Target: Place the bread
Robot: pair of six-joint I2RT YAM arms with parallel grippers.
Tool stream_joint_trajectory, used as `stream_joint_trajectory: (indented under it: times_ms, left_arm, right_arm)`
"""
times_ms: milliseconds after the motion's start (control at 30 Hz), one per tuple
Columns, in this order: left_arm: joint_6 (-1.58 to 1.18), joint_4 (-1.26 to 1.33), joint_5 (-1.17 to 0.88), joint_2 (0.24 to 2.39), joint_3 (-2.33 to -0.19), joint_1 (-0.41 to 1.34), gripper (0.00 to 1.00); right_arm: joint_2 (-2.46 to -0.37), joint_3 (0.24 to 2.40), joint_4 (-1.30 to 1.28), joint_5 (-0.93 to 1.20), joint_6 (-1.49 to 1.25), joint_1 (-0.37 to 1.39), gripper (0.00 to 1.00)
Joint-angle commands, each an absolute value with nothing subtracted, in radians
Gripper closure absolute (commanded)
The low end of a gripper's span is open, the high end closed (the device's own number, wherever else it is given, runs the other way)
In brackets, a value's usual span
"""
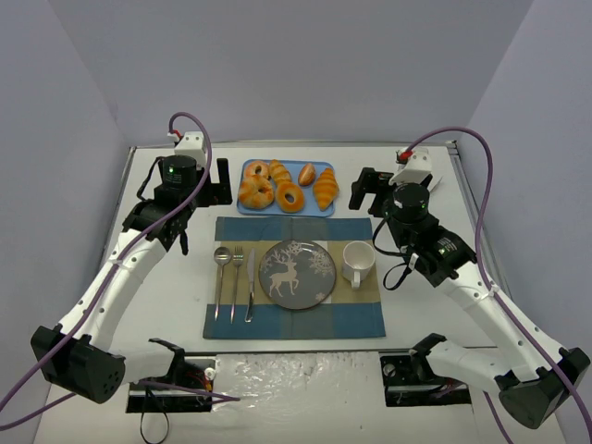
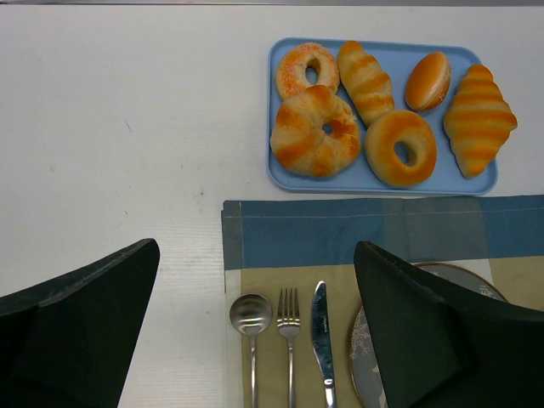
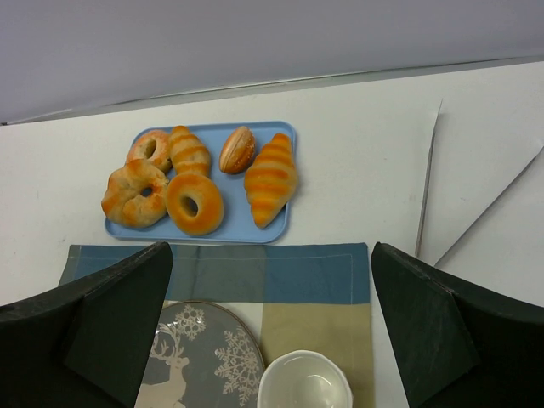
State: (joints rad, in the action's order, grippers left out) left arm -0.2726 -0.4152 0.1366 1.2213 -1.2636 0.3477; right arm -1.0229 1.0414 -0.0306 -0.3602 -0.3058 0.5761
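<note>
A blue tray (image 1: 250, 209) at the table's back holds several breads: a twisted ring (image 1: 254, 191), a sugared ring (image 1: 256, 170), a long roll (image 1: 279, 172), a plain ring (image 1: 290, 197), a small oval bun (image 1: 306, 174) and a striped croissant (image 1: 325, 188). They also show in the left wrist view (image 2: 314, 132) and right wrist view (image 3: 270, 178). A grey plate with a deer (image 1: 297, 273) sits on the placemat (image 1: 356, 317). My left gripper (image 1: 205, 184) is open and empty left of the tray. My right gripper (image 1: 368, 192) is open and empty right of the tray.
A spoon (image 1: 220, 276), fork (image 1: 236, 277) and knife (image 1: 250, 285) lie left of the plate. A white cup (image 1: 357, 263) stands right of it. Grey walls enclose the table. A seam in the white surface runs at the right (image 3: 425, 195).
</note>
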Motion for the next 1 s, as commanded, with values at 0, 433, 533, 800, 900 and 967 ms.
stream_joint_trajectory:
  times_ms: [0,433,533,800,900,967]
  left_arm:
    - [-0.258,-0.374,0.152,1.186,-1.299,0.353,0.04]
    - [-0.264,-0.372,0.146,1.204,-1.299,0.353,0.03]
    - [-0.263,-0.368,0.148,1.205,-1.294,0.353,0.03]
    - [-0.263,-0.370,0.147,1.219,-1.295,0.353,0.03]
    - [-0.257,-0.370,0.154,1.218,-1.296,0.353,0.03]
    - [-0.256,-0.370,0.152,1.216,-1.298,0.353,0.03]
  right_arm:
    - [-1.008,1.048,0.023,-0.405,-0.308,0.580,0.00]
    - [-1.286,1.210,-0.060,-0.433,-0.330,0.352,0.00]
    - [-1.386,1.242,-0.075,-0.349,-0.370,0.225,0.00]
    - [-1.596,1.316,-0.080,-0.325,-0.410,0.100,0.00]
    - [-1.661,1.341,-0.080,-0.318,-0.411,0.074,0.00]
    - [-1.694,1.350,-0.083,-0.311,-0.413,0.060,0.00]
